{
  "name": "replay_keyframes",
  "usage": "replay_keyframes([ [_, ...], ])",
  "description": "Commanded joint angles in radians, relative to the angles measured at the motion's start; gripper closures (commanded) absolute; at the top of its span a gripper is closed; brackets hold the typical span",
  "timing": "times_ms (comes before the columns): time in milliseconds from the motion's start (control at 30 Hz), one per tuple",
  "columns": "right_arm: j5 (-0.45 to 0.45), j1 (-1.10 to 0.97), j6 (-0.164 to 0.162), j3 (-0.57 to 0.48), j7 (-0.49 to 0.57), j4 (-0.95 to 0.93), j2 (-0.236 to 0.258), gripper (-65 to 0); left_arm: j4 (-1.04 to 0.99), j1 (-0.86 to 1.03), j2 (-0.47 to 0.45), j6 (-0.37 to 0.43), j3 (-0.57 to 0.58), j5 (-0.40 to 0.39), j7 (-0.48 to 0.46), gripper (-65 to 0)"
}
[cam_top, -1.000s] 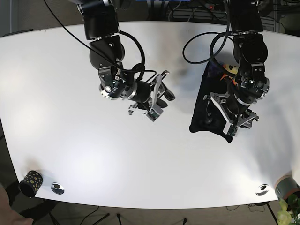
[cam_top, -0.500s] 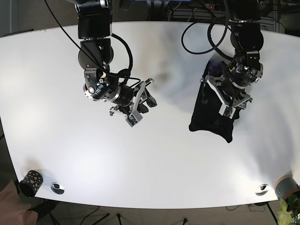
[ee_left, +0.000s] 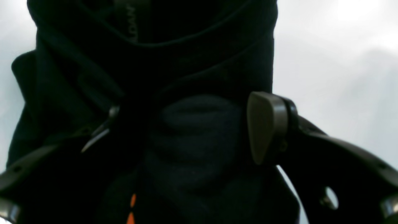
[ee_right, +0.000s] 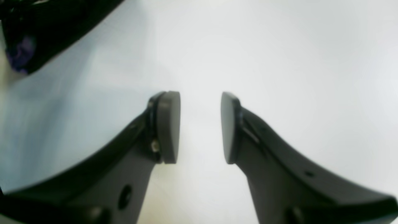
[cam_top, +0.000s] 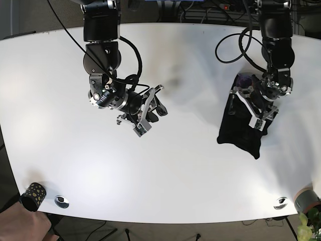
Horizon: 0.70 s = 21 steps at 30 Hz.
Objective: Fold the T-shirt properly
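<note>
The folded black cotton T-shirt (cam_top: pixel 244 126) sits at the table's right side, bunched between the left gripper (cam_top: pixel 258 111) fingers, probably to drag it, while the right gripper (cam_top: pixel 148 111) idles narrowly parted, holding nothing.

T-shirt (ee_left: pixel 149 77) top cut by left wrist frame; left gripper's (ee_left: pixel 186 130) near finger buried in dark cloth; right wrist view fairly clear.

Counted: one T-shirt (cam_top: pixel 247 128), one table (cam_top: pixel 190 175), two arms, one patterned cup (cam_top: pixel 33 196) (front corner), two metal discs (cam_top: pixel 61 201).
</note>
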Motion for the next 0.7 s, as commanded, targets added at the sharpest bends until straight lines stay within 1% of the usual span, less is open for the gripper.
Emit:
replay_keyframes([
  [0, 0.018, 0.023, 0.006, 0.001, 0.022, 0.023, -0.001, -20.1, -0.066, 0.02, -0.083, 0.038, -0.007, 0.072, 0.136, -46.5],
  [67, 0.018, 0.021, 0.006, 0.001, 0.022, 0.029, 0.005, -20.1, -0.101, -0.002, -0.137, 0.038, -0.007, 0.072, 0.134, -46.5],
  [167, 0.018, 0.015, 0.006, 0.001, 0.022, 0.07, 0.029, -20.1, -0.182, -0.034, -0.215, 0.031, -0.007, 0.072, 0.134, -46.5],
  [200, 0.018, 0.015, 0.006, 0.001, 0.022, 0.079, 0.032, -20.1, -0.21, -0.04, -0.235, 0.023, -0.007, 0.072, 0.134, -46.5],
  [267, 0.016, 0.014, 0.006, 0.001, 0.022, 0.102, 0.034, -20.1, -0.283, -0.062, -0.29, -0.017, -0.007, 0.072, 0.13, -46.5],
  [333, 0.011, 0.012, 0.006, 0.001, 0.02, 0.125, 0.043, -20.1, -0.34, -0.075, -0.334, -0.057, -0.007, 0.072, 0.105, -46.5],
  [400, 0.016, 0.003, 0.006, 0.001, 0.02, 0.15, 0.068, -20.1, -0.417, -0.08, -0.391, -0.094, -0.007, 0.072, 0.047, -46.5],
  [500, 0.016, -0.002, 0.006, 0.003, 0.02, 0.181, 0.078, -20.1, -0.511, -0.081, -0.454, -0.103, -0.007, 0.073, -0.016, -46.5],
  [667, 0.016, -0.034, 0.006, 0.004, 0.02, 0.219, 0.111, -20.1, -0.577, -0.083, -0.52, -0.103, -0.007, 0.073, -0.056, -46.5],
])
